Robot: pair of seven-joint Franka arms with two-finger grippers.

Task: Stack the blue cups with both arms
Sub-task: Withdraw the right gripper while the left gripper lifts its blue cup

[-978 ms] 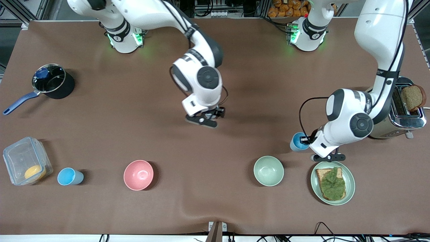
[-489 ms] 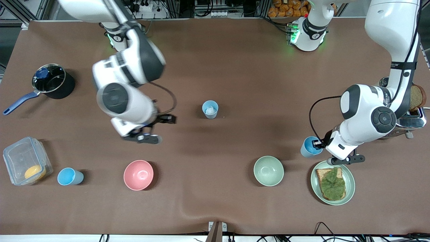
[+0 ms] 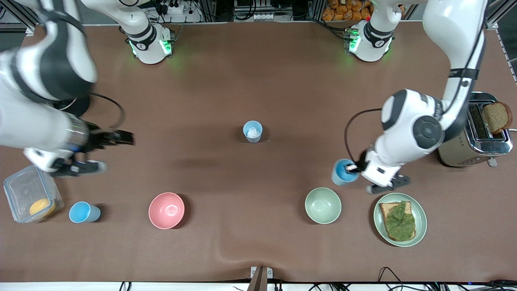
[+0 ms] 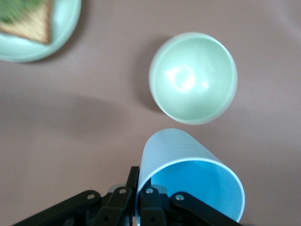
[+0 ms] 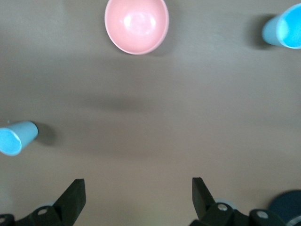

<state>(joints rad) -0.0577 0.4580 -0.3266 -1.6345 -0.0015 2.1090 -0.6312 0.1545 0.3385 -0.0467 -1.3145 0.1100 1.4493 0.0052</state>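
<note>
My left gripper (image 3: pixel 354 167) is shut on the rim wall of a blue cup (image 3: pixel 342 172) with a bright blue inside, held up beside the pale green bowl (image 3: pixel 322 205). In the left wrist view the fingers (image 4: pixel 134 181) pinch this cup's wall (image 4: pixel 175 149). A second blue cup (image 3: pixel 253 131), whitish inside, stands upright mid-table. A third blue cup (image 3: pixel 83 212) stands near the front edge beside a clear container. My right gripper (image 3: pixel 103 152) is open and empty over bare table near the pot. Its wrist view shows both free cups, one (image 5: pixel 283 32) and the other (image 5: pixel 16 137), with the open gripper (image 5: pixel 136 195).
A pink bowl (image 3: pixel 166 210) sits near the front edge. A green plate (image 3: pixel 420 226) carries toast with lettuce. A toaster (image 3: pixel 478 137) with bread stands at the left arm's end. A black pot (image 3: pixel 78 106) and a clear container (image 3: pixel 30 194) stand at the right arm's end.
My right arm has swung away from the middle cup toward its own end of the table, gripper open. My left arm has carried its cup toward the table's middle.
</note>
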